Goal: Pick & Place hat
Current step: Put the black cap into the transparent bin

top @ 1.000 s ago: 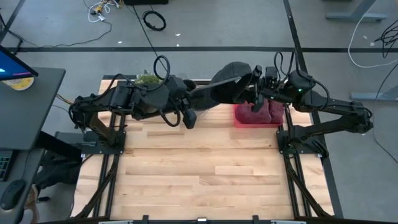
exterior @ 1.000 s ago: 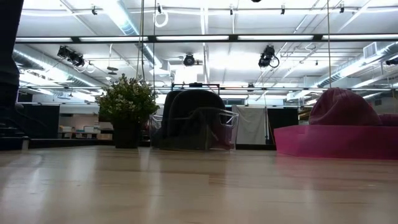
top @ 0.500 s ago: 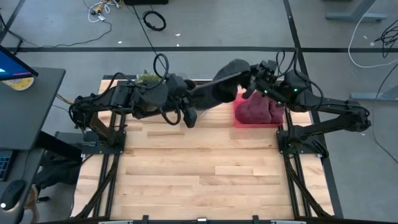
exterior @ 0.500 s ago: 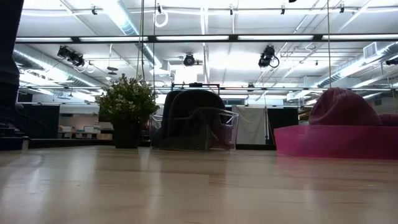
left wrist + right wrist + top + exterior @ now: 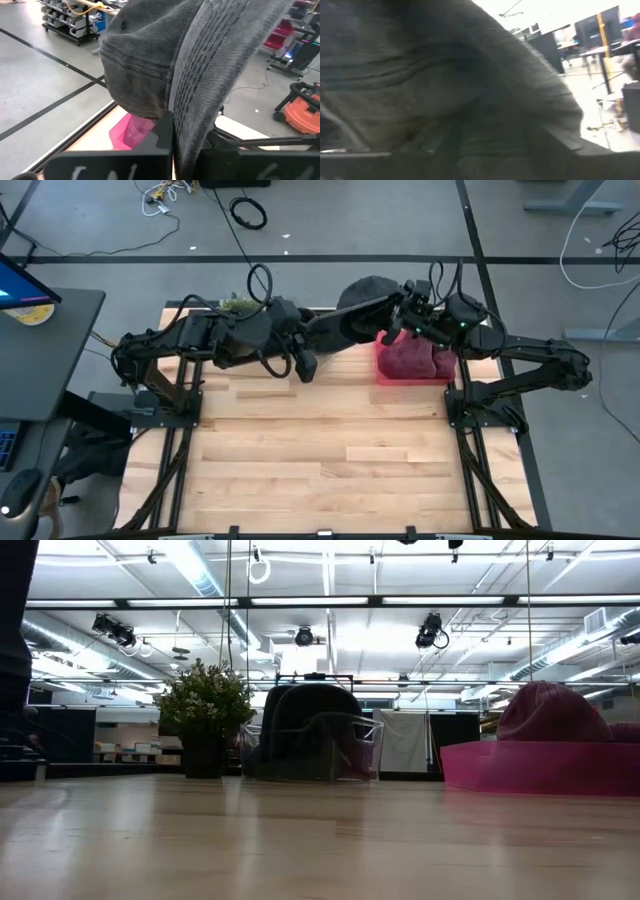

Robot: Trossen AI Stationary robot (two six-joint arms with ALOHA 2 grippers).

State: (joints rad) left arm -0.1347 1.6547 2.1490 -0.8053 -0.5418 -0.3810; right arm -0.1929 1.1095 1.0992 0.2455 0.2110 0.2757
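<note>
A dark grey hat is held in the air above the table's far edge, between the two arms. My left gripper reaches in from the left and is shut on it; the left wrist view shows the crown and the stitched brim. My right gripper comes from the right and stands open right at the crown, whose grey cloth fills the right wrist view. I cannot tell whether it touches the hat. Neither gripper shows in the low view. My left gripper pinches the hat's brim at its edge between the two fingers. The fingers come roughly level from the table's left. The hat is lifted clear of the table, its crown beyond the fingers and its brim standing on edge.
A pink tray with maroon hats sits at the table's far right, below the right gripper; the low view shows it too. A potted plant and a clear bin holding a dark hat stand at the far edge. Bare wood lies nearer.
My right gripper has moved from above the pink tray toward the table's left and far edge, closing in on the hat's crown. The hat has shifted slightly toward the far edge, and my left gripper has kept hold of it.
</note>
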